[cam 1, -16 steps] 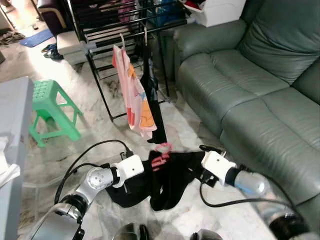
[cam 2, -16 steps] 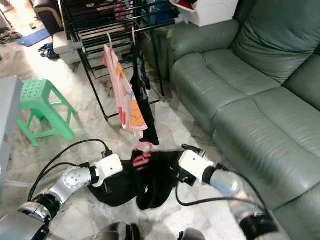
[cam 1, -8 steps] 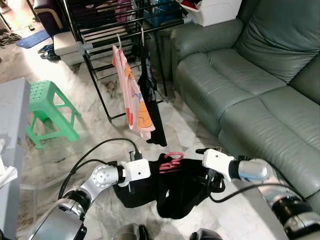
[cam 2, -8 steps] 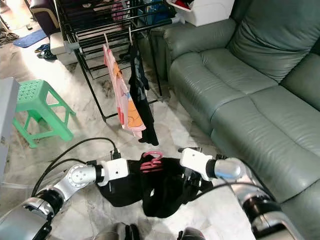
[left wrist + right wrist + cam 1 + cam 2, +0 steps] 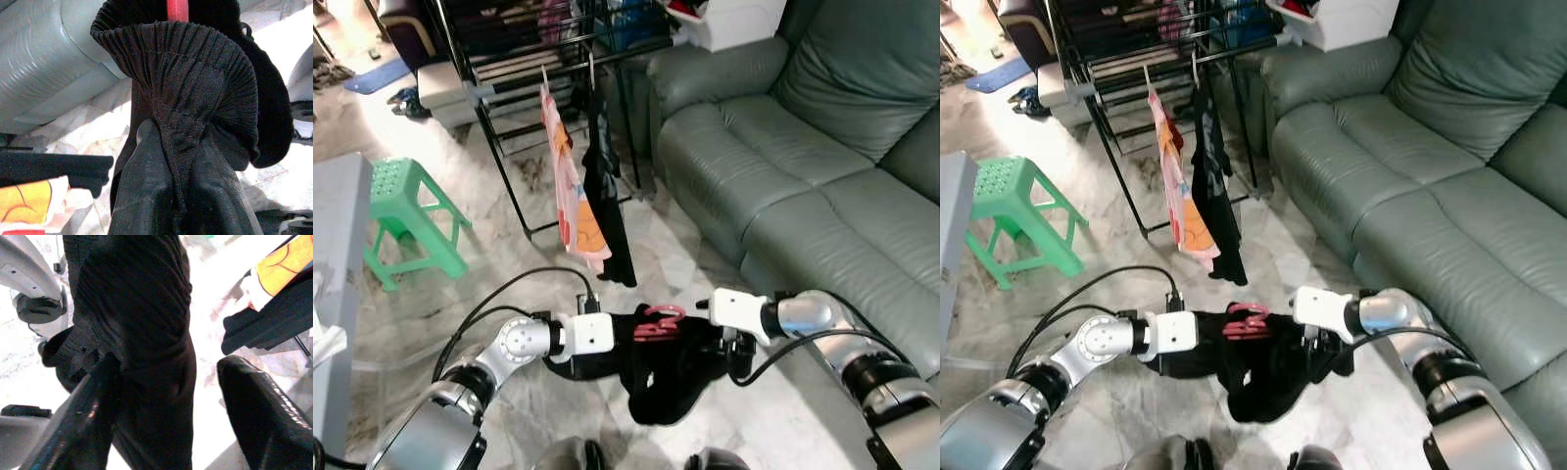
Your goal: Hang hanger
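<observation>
A pink hanger point(image 5: 656, 321) pokes out of a black garment point(image 5: 668, 384) held low over the floor between my two arms. The garment sags in a bunch below it. My left gripper point(image 5: 178, 196) is shut on a pleated fold of the black cloth, and the hanger's neck point(image 5: 177, 9) shows just beyond. From the other side comes my right gripper point(image 5: 171, 364). Its fingers point(image 5: 83, 411) are spread wide, with dark cloth lying between them against one finger. In the eye views both sets of fingers are hidden in the cloth.
A black drying rack point(image 5: 558, 49) stands ahead with a pink garment point(image 5: 570, 186) and a black one point(image 5: 607, 186) hanging on it. A green sofa point(image 5: 803, 176) fills the right side. At the left are a green stool point(image 5: 406, 211) and a grey table point(image 5: 333, 245).
My left gripper has moved right. The black garment has gathered into a narrower bunch between the arms. The right wrist has drawn in slightly.
</observation>
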You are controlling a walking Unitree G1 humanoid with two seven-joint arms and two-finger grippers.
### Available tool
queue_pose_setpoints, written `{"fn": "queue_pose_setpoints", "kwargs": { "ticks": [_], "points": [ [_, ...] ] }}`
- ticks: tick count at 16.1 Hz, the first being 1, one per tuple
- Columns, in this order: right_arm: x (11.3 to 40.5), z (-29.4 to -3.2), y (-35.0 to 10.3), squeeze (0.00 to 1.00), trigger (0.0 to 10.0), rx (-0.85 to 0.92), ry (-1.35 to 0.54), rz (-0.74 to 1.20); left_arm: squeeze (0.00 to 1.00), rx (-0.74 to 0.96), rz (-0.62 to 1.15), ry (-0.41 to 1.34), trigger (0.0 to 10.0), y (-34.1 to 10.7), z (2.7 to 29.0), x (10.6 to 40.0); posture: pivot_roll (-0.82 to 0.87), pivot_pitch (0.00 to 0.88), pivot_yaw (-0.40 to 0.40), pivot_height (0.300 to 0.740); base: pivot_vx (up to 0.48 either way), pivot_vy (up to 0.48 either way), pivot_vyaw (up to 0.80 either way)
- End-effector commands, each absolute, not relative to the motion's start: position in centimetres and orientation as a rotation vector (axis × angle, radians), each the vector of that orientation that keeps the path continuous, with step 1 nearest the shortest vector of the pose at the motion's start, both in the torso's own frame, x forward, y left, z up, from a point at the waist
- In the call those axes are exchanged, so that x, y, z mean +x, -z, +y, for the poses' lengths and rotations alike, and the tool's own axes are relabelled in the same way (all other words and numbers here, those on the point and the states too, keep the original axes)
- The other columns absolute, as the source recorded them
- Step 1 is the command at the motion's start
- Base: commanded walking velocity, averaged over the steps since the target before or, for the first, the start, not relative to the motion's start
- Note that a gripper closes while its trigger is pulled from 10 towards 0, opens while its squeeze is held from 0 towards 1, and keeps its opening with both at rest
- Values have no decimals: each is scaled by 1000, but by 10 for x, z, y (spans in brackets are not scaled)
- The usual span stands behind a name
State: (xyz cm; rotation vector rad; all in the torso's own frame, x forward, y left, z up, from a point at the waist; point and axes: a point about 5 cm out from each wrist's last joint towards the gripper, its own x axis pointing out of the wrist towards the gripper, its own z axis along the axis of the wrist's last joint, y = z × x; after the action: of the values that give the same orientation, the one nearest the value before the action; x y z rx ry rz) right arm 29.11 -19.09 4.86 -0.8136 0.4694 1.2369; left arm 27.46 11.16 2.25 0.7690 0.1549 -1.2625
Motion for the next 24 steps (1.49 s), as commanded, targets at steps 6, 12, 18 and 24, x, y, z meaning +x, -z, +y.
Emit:
{"fn": "queue_pose_setpoints", "kwargs": {
  "ticks": [6, 12, 18, 24],
  "points": [
    [294, -183, -43, 0, 0, -873, -1298, 508, 0, 782, 115, 1299, 0, -33, 103, 283, -140, 0, 95, 740, 0, 0, 0],
    [292, -185, -41, 0, 0, -878, -1339, 546, 0, 782, 118, 1299, 0, -33, 102, 283, -141, 0, 93, 740, 0, 0, 0],
    [289, -190, -41, 0, 0, -867, -1360, 564, 0, 803, 144, 1291, 0, -29, 105, 282, -146, 0, 95, 740, 0, 0, 0],
    [287, -190, -38, 0, 0, -836, -1360, 581, 0, 820, 144, 1268, 0, -29, 107, 284, -144, 0, 92, 740, 0, 0, 0]
  ]
}}
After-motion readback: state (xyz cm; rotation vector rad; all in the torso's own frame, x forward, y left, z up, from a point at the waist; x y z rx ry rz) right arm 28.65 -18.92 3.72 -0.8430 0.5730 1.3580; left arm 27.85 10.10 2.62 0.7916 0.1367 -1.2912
